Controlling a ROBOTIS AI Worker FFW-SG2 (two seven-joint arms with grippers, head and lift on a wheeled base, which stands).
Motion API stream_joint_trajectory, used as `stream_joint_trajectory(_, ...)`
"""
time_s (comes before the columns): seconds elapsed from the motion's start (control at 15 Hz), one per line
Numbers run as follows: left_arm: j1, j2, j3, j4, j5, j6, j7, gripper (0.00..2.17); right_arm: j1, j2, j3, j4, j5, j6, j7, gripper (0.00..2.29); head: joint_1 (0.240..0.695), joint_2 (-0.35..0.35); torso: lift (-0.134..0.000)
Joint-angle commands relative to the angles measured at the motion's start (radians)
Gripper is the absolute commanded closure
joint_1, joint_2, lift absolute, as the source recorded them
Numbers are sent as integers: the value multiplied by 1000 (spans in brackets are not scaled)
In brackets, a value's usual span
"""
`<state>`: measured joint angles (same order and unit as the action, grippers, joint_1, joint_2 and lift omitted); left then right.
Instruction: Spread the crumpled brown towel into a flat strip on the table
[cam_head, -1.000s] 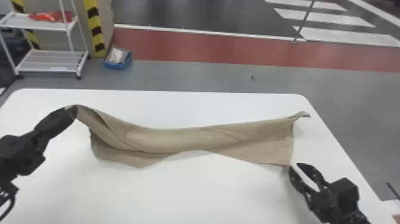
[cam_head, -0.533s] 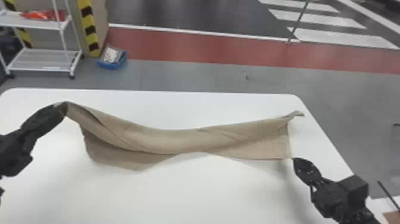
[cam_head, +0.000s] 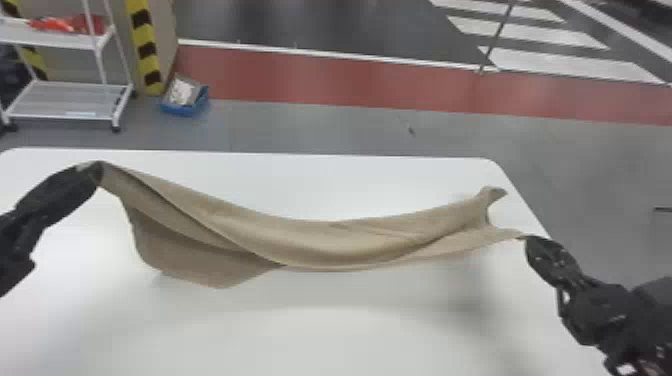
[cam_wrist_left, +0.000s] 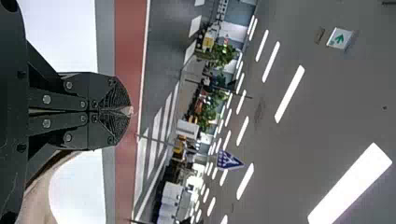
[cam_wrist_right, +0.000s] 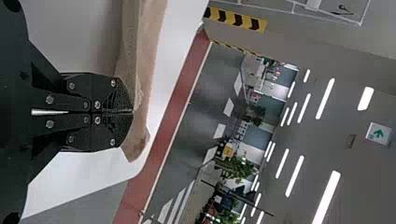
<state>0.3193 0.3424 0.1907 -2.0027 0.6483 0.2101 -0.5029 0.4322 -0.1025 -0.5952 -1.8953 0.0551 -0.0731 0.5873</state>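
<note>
We have the brown towel (cam_head: 320, 245) slung between our two grippers over the white table (cam_head: 375, 340), a long, twisted band with its middle sagging. Our left gripper (cam_head: 97, 173) has its fingers pressed together on one corner; below that end, a wide flap slants down towards the near side of the table. Our right gripper (cam_head: 526, 242) is closed too, its tips pinching the near corner at the other end. Just beyond them, we see the far corner there sticking out loose and curled. Folds run along the cloth, so we don't have it flat.

On the floor past the table, we see a blue bin (cam_head: 185, 110) holding a whitish bundle (cam_head: 181, 92), though we can't tell what that is. Beside it, a white cart (cam_head: 60, 116) carries red and orange things (cam_head: 52, 24) on its upper shelf.
</note>
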Motion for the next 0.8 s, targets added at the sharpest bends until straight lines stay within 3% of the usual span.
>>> stream_joint_trajectory(0.0,20,10,49,-41,108,7,-63,1801,0,12,-72,-107,-93,85,12,1447,695,-239,-124)
stream_joint_trajectory(0.13,35,24,102,-93,154,25,-82,1801,-30,10,-138,-151,-147,177,12,1447,695,-272,-124)
stream_joint_trajectory(0.33,32,53,130,-100,155,65,-86,1801,-135,-8,-181,-169,-146,299,16,1447,695,-300,-124)
stream_joint_trajectory(0.47,12,70,124,-71,123,59,-68,1798,-220,-19,-156,-137,-106,370,22,1447,675,-316,-124)
stream_joint_trajectory(0.73,-209,86,-2,136,67,1,-29,1801,-423,-20,-57,24,17,391,35,1447,648,-278,-124)
